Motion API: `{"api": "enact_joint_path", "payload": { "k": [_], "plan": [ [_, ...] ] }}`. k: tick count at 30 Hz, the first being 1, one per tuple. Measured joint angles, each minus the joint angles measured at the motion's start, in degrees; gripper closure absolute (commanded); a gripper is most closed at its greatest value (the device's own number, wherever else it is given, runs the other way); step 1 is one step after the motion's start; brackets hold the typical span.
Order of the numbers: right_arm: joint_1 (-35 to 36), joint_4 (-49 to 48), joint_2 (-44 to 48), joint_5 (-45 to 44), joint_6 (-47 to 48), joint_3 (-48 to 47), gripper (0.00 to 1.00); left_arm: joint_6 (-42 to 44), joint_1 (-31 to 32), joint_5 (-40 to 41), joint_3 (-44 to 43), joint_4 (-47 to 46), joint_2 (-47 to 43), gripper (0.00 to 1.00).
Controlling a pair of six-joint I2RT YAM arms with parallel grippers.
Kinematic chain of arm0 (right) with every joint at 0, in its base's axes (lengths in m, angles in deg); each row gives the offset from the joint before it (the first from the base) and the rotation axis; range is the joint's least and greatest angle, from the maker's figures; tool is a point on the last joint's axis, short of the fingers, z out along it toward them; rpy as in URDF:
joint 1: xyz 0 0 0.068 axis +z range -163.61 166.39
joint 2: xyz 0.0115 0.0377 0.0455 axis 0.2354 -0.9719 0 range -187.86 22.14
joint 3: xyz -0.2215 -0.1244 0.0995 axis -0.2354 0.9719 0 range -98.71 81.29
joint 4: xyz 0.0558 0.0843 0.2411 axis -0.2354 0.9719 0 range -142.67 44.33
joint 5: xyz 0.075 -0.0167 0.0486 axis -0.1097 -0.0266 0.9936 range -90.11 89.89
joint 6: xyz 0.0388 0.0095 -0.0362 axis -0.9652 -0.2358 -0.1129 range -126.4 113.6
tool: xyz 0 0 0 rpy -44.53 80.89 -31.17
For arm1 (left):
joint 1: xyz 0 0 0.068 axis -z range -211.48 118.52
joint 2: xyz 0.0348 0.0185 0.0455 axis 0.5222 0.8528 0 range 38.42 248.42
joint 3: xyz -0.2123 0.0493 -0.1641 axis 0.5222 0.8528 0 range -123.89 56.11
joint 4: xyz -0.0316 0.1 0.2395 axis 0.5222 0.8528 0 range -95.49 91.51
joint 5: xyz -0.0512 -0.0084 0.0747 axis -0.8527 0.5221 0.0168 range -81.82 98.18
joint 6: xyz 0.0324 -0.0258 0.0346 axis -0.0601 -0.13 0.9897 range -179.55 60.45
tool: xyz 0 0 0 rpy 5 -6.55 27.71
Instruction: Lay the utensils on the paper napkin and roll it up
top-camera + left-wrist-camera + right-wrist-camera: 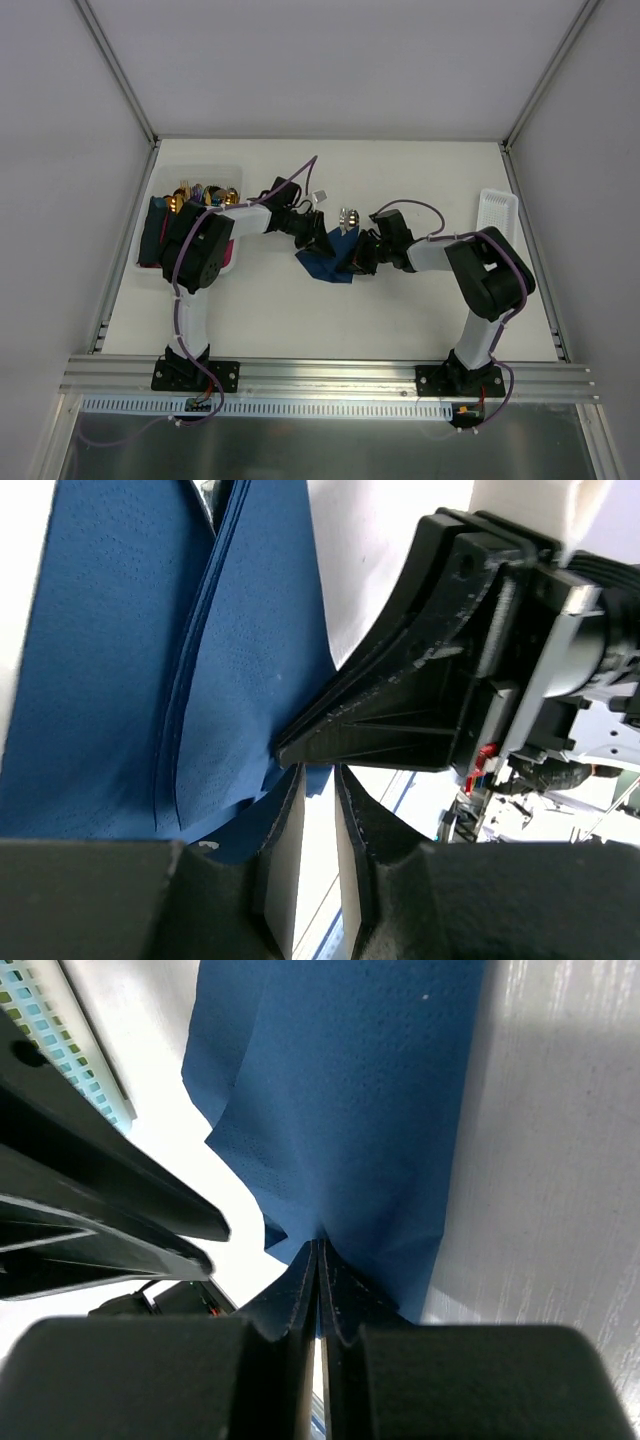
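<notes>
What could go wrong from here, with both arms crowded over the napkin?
1. The right pincer is shut on a fold of the thin napkin; a hard pull could tear or unfold it.
2. The left pincer, slightly open, sits right against the right one; a careless move might make them collide.
3. The utensils poke out past the napkin's far edge and may slide out.

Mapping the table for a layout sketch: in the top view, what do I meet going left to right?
Clear bin of rolled napkins → left hand → right hand → white tray. The paper napkin overlaps both hands, so it is left out.
</notes>
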Motion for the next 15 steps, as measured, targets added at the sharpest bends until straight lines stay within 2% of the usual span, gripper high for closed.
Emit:
{"api": "enact_joint_path", "payload": {
  "k": [10, 15],
  "plan": [
    [0.22, 1.53, 0.61, -0.11, 1.07, -0.31, 0.91, 0.13, -0.2, 2.58, 0.02, 0.2, 3.98, 0.86],
    [0.2, 4.26, 4.17, -0.63, 1.44, -0.33, 0.9, 0.44, -0.55, 3.37, 0.0, 0.48, 4.68, 0.87]
  ]
}}
